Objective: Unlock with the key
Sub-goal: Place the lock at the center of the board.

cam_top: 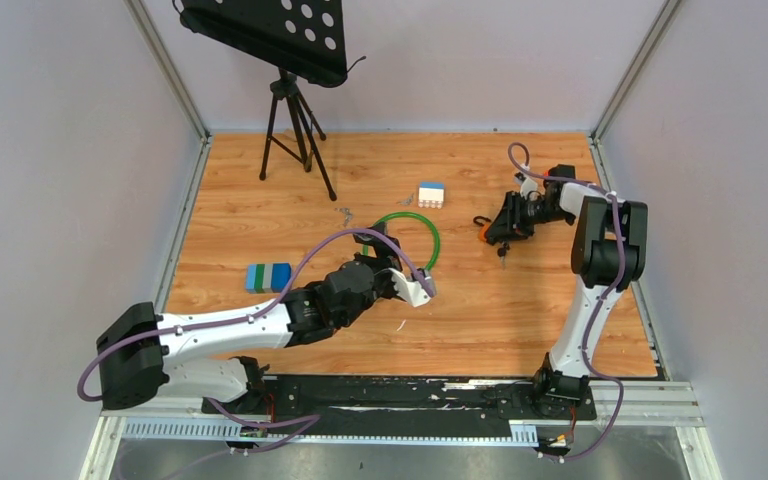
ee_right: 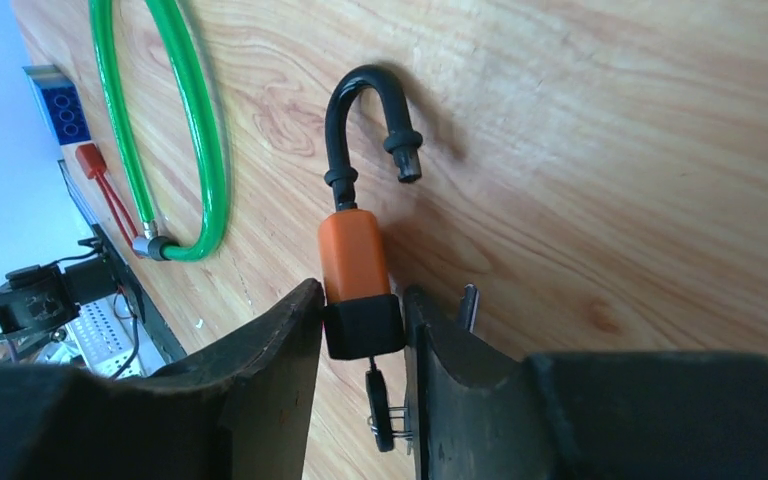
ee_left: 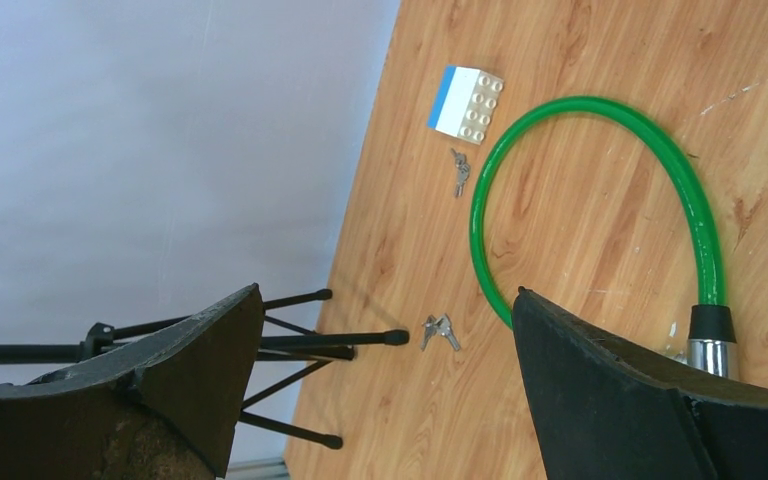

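- Wood-grain laminate tabletop [cam_top: 520, 320] sitting inside plain grey walls [cam_top: 50, 150]; black perforated music stand on a tripod [cam_top: 250, 30] standing far left.
- Right gripper [ee_right: 362, 300] clamping the orange-and-black padlock [ee_right: 354, 255] by its black base, right side of table, shackle hanging open.
- Left gripper [ee_left: 388, 295] gaping wide beside the green cable loop [ee_left: 600, 105] mid-table.

The padlock [ee_right: 353, 260] is orange with a black bottom and a black hoop. The cable [ee_left: 590, 105] is bright green. The bench [cam_top: 520, 310] is brown wood with wavy lines. The far block [ee_left: 467, 103] is white and blue. The near block [cam_top: 267, 277] is blue and green. The keys [ee_left: 440, 332] look silver, maybe grey. The stand [cam_top: 250, 35] is black with round holes.
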### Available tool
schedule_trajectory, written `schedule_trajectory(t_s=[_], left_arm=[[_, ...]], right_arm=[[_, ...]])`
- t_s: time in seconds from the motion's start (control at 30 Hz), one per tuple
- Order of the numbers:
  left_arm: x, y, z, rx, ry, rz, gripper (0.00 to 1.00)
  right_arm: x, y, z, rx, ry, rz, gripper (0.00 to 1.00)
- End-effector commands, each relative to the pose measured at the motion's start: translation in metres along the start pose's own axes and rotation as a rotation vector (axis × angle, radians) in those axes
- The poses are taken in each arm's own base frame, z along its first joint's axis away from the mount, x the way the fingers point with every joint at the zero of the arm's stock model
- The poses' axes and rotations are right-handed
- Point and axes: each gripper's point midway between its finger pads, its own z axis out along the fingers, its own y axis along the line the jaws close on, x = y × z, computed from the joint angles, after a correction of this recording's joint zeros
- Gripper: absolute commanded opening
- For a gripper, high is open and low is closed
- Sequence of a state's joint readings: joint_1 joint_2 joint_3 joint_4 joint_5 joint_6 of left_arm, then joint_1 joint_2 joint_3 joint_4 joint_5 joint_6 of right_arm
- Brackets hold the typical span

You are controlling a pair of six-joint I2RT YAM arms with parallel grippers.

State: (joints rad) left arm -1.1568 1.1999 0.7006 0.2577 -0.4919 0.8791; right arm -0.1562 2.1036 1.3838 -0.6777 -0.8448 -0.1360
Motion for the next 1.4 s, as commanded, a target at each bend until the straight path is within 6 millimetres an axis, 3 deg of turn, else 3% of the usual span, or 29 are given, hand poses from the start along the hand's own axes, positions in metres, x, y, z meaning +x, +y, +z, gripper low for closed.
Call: schedule_trajectory(t_s=[0.0,0.17,0.4,0.57,0.7,0.9,1.1,1.37], left_arm=[[-0.006,0.019,-0.007,-0.056,-0.028,-0.050,1.00],[-0.003,0.023,-0.010,-0.078,-0.019,-0.061,1.00],[0.009,0.024,-0.009,-0.066,0.002,-0.148,1.00],[0.023,0.036,-0.006,-0.063,0.035,-0.239,1.00],[0.037,0.045,-0.005,-0.057,0.063,-0.335,1.00],[0.060,0.061,-0.010,-0.081,0.090,-0.460,1.00],[0.073,0.077,-0.013,-0.087,0.107,-0.542,1.00],[0.104,0.060,-0.005,0.016,0.251,-0.553,1.00]], right_arm=[[-0.009,-0.056,-0.004,0.209,0.007,-0.052,0.40],[-0.022,-0.063,-0.010,0.226,-0.012,-0.088,0.50],[-0.044,-0.049,-0.031,0.253,-0.075,-0.172,0.60],[-0.059,-0.036,-0.053,0.303,-0.132,-0.251,0.69],[-0.073,-0.011,-0.079,0.333,-0.214,-0.337,0.78],[-0.081,0.026,-0.120,0.397,-0.358,-0.496,0.99],[-0.077,0.077,-0.156,0.382,-0.479,-0.591,1.00],[-0.060,0.138,-0.185,0.295,-0.616,-0.656,1.00]])
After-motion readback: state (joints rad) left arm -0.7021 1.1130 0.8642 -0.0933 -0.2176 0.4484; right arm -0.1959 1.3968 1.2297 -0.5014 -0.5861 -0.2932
